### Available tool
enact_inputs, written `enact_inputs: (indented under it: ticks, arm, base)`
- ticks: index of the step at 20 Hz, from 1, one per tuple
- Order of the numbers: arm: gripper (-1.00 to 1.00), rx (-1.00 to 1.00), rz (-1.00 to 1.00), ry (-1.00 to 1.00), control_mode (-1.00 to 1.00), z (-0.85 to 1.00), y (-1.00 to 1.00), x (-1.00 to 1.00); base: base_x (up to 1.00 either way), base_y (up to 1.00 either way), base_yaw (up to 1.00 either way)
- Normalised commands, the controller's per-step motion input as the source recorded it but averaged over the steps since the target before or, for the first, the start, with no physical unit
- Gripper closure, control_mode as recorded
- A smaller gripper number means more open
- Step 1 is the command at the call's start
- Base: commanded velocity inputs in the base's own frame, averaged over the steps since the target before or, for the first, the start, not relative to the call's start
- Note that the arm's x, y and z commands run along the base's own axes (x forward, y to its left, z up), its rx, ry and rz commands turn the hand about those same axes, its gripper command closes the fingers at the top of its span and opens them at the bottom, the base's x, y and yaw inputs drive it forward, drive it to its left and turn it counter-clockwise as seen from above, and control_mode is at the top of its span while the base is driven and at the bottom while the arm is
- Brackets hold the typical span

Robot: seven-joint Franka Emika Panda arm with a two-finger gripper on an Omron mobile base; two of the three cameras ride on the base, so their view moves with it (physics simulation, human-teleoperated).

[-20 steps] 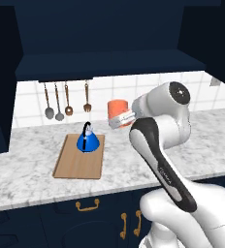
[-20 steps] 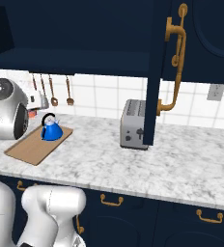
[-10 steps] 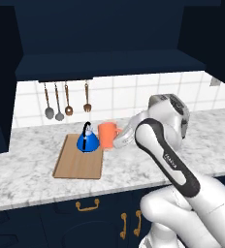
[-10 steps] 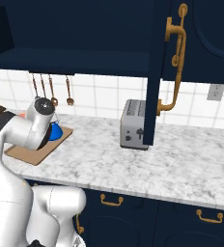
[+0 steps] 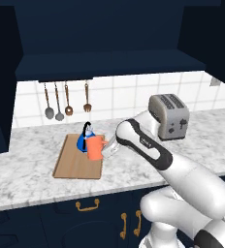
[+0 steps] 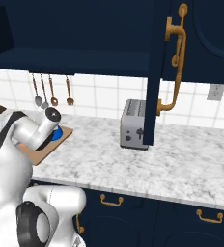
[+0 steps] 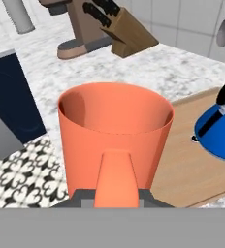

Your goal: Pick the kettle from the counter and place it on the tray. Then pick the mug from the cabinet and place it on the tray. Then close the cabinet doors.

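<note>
The orange-red mug [image 5: 95, 147] hangs in my gripper [image 5: 106, 150], which is shut on its side handle [image 7: 115, 180]. It sits low over the right part of the wooden tray [image 5: 74, 164]; I cannot tell whether it touches the board. The blue kettle [image 5: 85, 141] stands on the tray just behind and left of the mug. In the hand view the mug [image 7: 114, 131] is close, with the kettle [image 7: 218, 130] to its right on the tray [image 7: 194, 169]. The cabinet [image 5: 109, 46] above is open, and one cabinet door [image 6: 155, 72] juts out over the counter [image 6: 133, 161].
A silver toaster [image 5: 169, 116] stands on the counter right of my arm. Hanging utensils [image 5: 66, 100] line the tiled wall behind the tray. A wooden knife block [image 7: 107, 22] sits on the counter beyond the mug. The door's brass handle [image 6: 175, 62] sticks out.
My arm has carried the mug down and to the left, from up near the cabinet to just beside the kettle over the tray. The kettle and tray have not moved.
</note>
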Motion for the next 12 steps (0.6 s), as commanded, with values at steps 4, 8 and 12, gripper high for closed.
enact_inputs:
  ticks: [4, 8, 12]
  arm:
    - [1.0, 0.0, 0.06, 0.05, -1.0, -0.44, 0.27, 0.4]
    - [1.0, 0.0, 0.08, 0.0, -1.0, -0.44, 0.25, 0.11]
    - [1.0, 0.0, 0.01, 0.0, -1.0, -0.39, 0.2, 0.19]
  base:
    - [0.0, 0.0, 0.0]
    - [0.0, 0.0, 0.0]
    - [0.0, 0.0, 0.0]
